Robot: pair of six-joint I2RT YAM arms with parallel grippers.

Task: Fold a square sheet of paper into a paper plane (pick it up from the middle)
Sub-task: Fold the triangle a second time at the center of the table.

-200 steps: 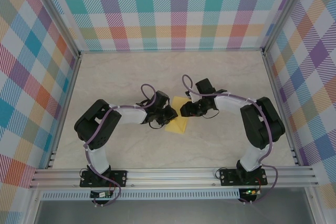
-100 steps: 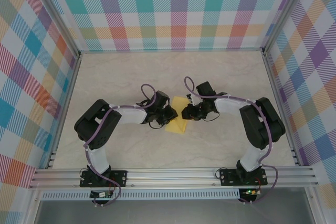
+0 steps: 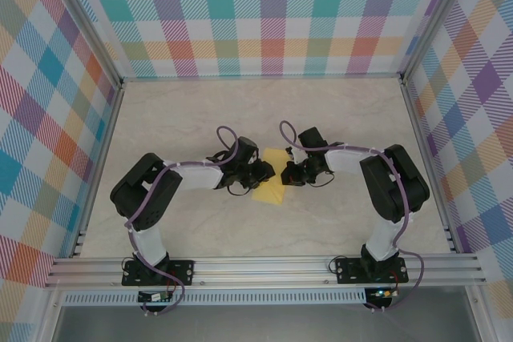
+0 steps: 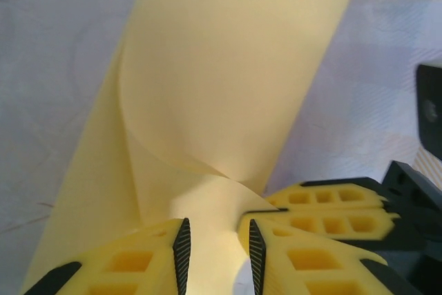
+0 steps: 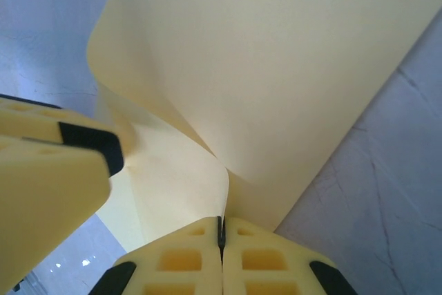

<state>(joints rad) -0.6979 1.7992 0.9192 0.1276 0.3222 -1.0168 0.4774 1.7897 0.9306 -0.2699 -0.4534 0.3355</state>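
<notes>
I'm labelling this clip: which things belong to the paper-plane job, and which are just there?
Job: square sheet of paper; left end effector, open; right end effector, shut on the paper.
Just there: table; plaid walls; metal rail.

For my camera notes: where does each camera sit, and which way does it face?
Top external: above, behind the bases, facing down on the table; both arms show.
Left wrist: on left arm, facing past the left hand to the yellow sheet.
Right wrist: facing past the right hand, shut on it.
Shared: each wrist view shows the other hand.
</notes>
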